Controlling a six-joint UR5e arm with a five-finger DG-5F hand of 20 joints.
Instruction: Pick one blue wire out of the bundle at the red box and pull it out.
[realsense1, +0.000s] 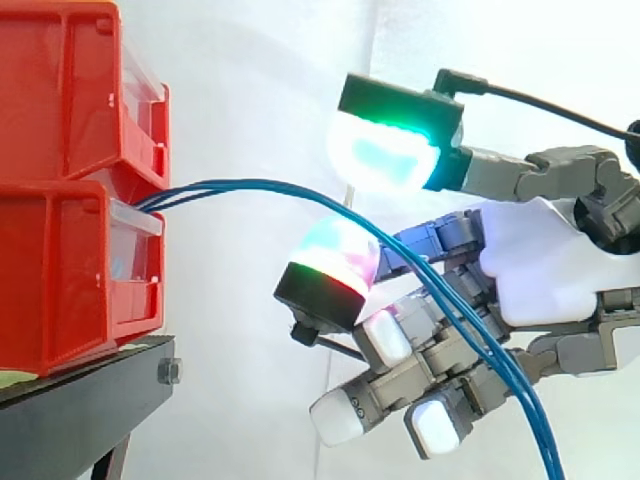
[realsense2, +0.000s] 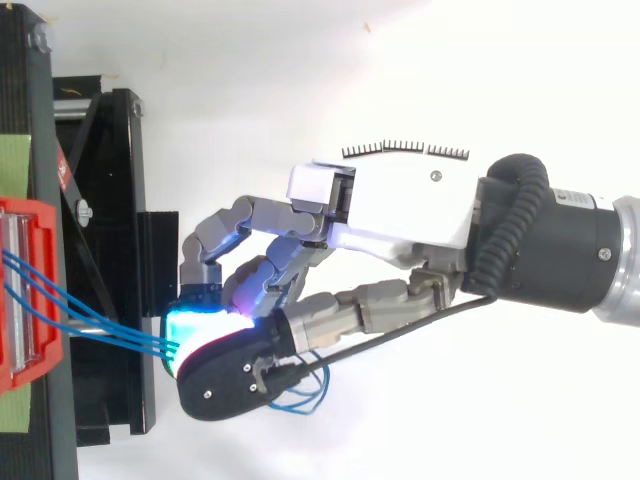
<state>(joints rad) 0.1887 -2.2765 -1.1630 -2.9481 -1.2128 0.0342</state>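
Observation:
A bundle of thin blue wires (realsense1: 260, 184) comes out between two stacked red bins (realsense1: 70, 280) at the left. The wires arch to the right, cross the hand (realsense1: 540, 270) and hang down past the lower edge of the side view. The hand reaches in from the right, level with the lower bin and well clear of its front. In the top view the wires (realsense2: 60, 305) fan out of the red bin (realsense2: 25, 290), draw together and vanish under the hand (realsense2: 400, 205). A loop of blue wire (realsense2: 305, 398) shows behind it. Whether the hand grips any wire is hidden.
The bins stand on a black stand (realsense1: 80, 400) with a bolt at its corner. From above, the stand's black frame (realsense2: 110, 250) lies between the bin and the hand. A white curtain fills the background.

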